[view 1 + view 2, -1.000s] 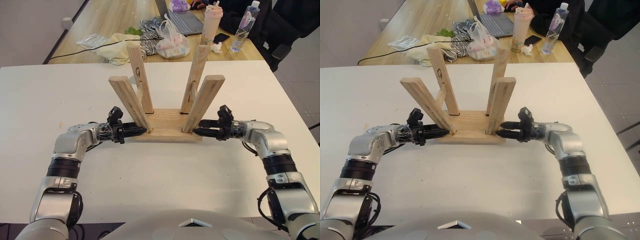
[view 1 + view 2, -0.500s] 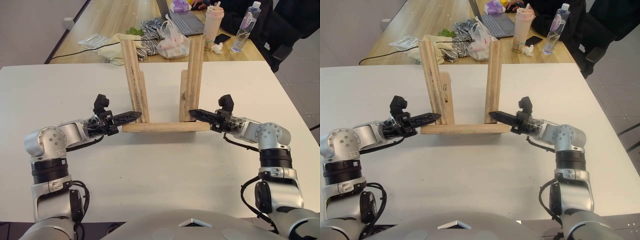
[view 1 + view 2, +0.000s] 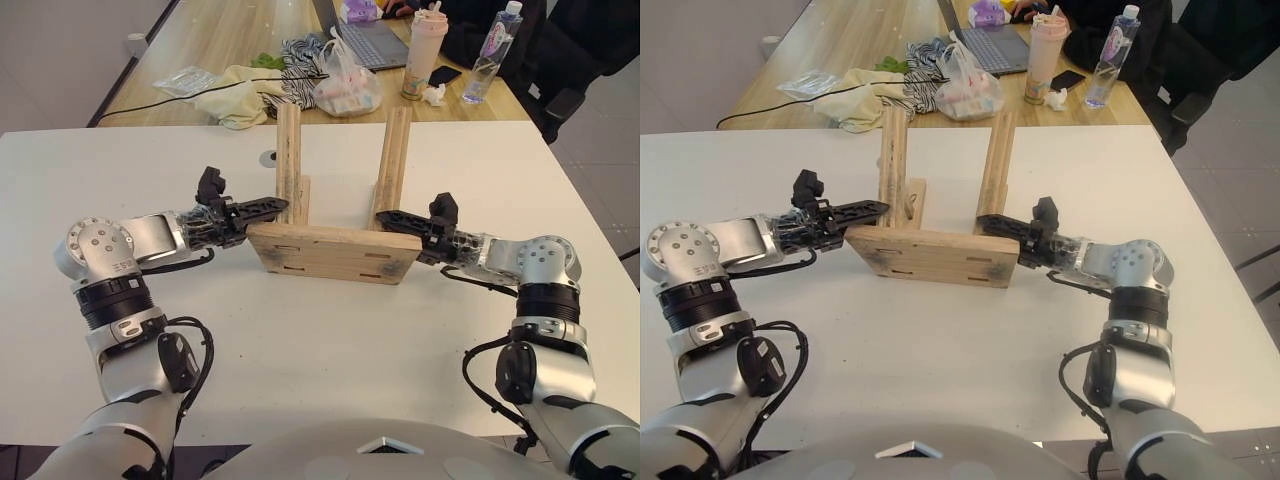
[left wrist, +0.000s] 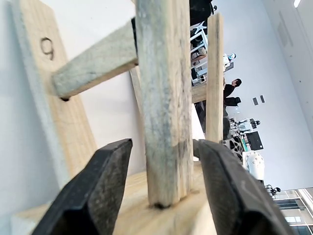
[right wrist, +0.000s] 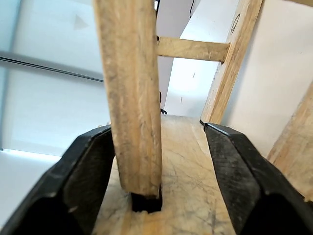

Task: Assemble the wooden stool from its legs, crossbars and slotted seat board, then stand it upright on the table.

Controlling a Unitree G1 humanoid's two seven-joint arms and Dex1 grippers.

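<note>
Straddling a leg (image 3: 289, 150) each, my left hand (image 3: 272, 206) and right hand (image 3: 385, 215) sit part-open, I reckon to lever the stool (image 3: 335, 253) upright.

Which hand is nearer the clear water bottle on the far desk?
Right. The right hand straddles the stool's leg on the water bottle's side; the left hand is farther left.

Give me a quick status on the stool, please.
Left gripper and right gripper open, each straddling a leg. Stool assembled, tipped on its side, not yet upright. Plastic bag beyond, well apart.
</note>
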